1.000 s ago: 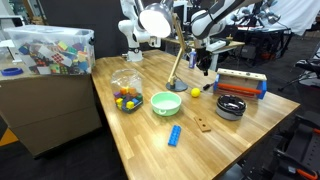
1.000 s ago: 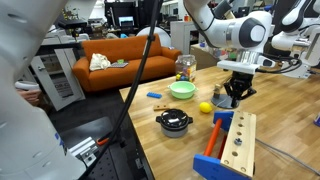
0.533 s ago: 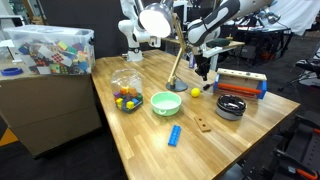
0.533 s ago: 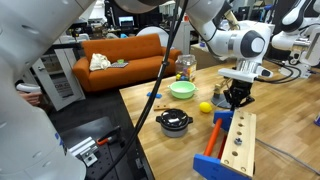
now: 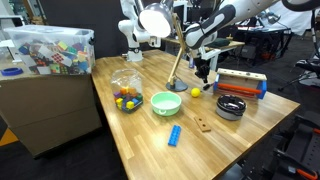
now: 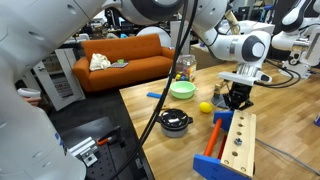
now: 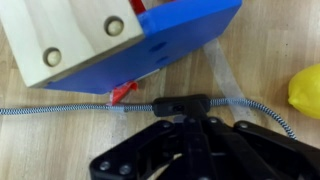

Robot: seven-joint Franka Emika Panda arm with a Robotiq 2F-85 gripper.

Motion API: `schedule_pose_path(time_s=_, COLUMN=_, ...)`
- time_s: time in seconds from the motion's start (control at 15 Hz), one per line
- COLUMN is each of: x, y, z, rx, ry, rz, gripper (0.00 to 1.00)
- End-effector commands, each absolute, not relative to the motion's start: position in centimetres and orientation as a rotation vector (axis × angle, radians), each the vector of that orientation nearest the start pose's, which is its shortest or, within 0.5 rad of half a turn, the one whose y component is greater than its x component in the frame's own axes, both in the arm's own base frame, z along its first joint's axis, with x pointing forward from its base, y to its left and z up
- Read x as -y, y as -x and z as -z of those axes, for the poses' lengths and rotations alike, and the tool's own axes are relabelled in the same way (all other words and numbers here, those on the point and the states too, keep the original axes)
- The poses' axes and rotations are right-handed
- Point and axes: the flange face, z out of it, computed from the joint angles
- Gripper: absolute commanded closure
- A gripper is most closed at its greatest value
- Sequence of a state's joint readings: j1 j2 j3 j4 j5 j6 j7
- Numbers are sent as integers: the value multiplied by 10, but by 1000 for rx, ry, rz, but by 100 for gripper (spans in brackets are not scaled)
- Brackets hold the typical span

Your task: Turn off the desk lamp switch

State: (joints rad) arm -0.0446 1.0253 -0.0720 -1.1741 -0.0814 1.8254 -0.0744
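The desk lamp has a round silver-grey dome head and a thin slanted light wood arm down to a small base. Its braided cord lies on the table and carries a black inline switch. In the wrist view my gripper is shut, with its joined fingertips right at the switch. In both exterior views the gripper points down at a tilt, low over the table, between the yellow lemon and the blue and wood block.
A green bowl, a black pot, a blue piece, a small wood strip and a clear tub of coloured items stand on the table. The lemon lies just beside the cord.
The gripper has come down closer to the table by the block. Nothing else has moved.
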Motion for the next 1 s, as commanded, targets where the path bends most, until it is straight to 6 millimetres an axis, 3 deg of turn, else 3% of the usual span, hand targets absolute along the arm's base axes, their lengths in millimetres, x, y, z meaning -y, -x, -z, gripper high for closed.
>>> schedule_pose_path(time_s=0.0, x=81, y=-715, z=-130, rx=7, ry=3188, rz=-678, gripper=100)
schedule_pose_path(time_s=0.93, x=91, y=-720, z=-117, rx=-3, ry=3180, rz=-741, gripper=100)
